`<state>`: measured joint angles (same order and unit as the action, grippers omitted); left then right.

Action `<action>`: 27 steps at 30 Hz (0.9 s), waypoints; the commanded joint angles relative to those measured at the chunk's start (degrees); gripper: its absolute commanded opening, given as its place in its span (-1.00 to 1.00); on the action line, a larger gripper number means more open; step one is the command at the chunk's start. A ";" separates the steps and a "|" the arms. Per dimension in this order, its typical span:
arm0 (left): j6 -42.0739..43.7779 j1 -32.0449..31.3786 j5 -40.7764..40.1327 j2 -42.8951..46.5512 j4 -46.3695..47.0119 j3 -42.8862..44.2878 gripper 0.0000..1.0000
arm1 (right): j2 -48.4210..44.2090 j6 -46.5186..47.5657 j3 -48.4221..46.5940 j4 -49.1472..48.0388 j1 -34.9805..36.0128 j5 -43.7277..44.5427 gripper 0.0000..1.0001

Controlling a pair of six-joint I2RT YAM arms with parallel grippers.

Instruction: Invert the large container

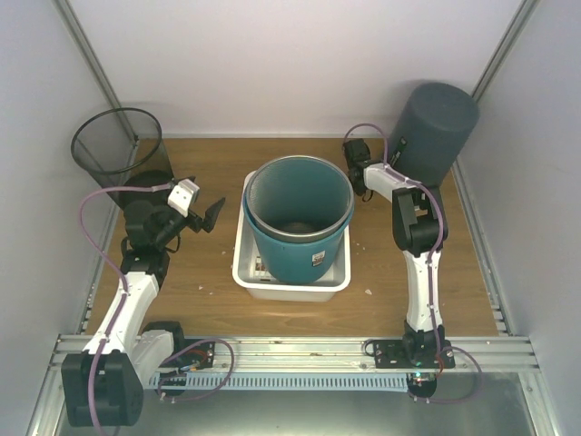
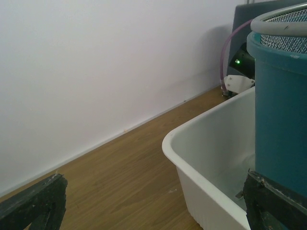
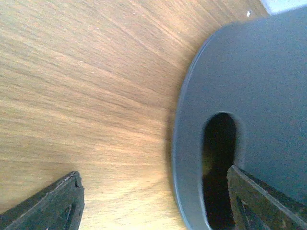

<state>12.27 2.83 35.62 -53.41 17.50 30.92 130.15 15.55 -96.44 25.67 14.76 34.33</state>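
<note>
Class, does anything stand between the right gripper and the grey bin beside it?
Nothing visible does. The right gripper is open and right up against the grey bin. One finger shows against the bin's side beside its handle slot, the other against the wooden table.

A wooden counter [image 1: 209,272] with warm brown grain fills the middle of the top view. Plain white walls close it in on three sides: the back wall [image 1: 290,64] across the upper frame, the left wall [image 1: 32,209] and the right wall [image 1: 545,236] down either edge. Thin metal strips [image 1: 86,50] run along the upper corners where the walls meet. A ribbed aluminium rail [image 1: 300,347] borders the counter's lower edge, with a grey metal sheet [image 1: 300,413] beneath it. In the left wrist view the wall meets the wood along a diagonal seam. The light is even and soft, leaving a pale sheen on the grain in the right wrist view
</note>
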 commanded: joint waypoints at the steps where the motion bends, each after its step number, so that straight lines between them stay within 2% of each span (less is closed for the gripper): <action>1: 1.22 0.25 1.03 1.35 0.86 0.05 0.98 | 0.26 -3.69 0.10 9.65 0.99 -5.99 0.67; 10: 0.81 0.22 1.55 2.11 -0.60 0.46 0.98 | -2.90 -5.74 1.40 13.07 1.49 -6.39 0.74; 14: 1.72 0.25 1.45 3.32 -2.44 1.29 0.98 | -3.00 -7.10 0.42 13.73 -2.15 -9.39 0.74; 20: 6.96 0.24 -2.07 6.49 -8.97 7.01 0.98 | -3.64 -8.08 -2.57 14.66 -6.80 -7.98 0.74; 23: 9.54 0.23 -4.06 8.41 -13.92 11.78 0.98 | -6.76 -10.68 -2.96 16.78 -6.75 -9.58 0.73; 27: 13.78 0.22 -5.41 11.11 -21.22 16.74 0.98 | -16.48 -16.12 -0.76 18.88 -6.07 -15.61 0.74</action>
<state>20.73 2.85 32.60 -45.25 2.66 43.18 124.66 5.41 -97.49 41.06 7.25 24.25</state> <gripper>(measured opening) 0.990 0.868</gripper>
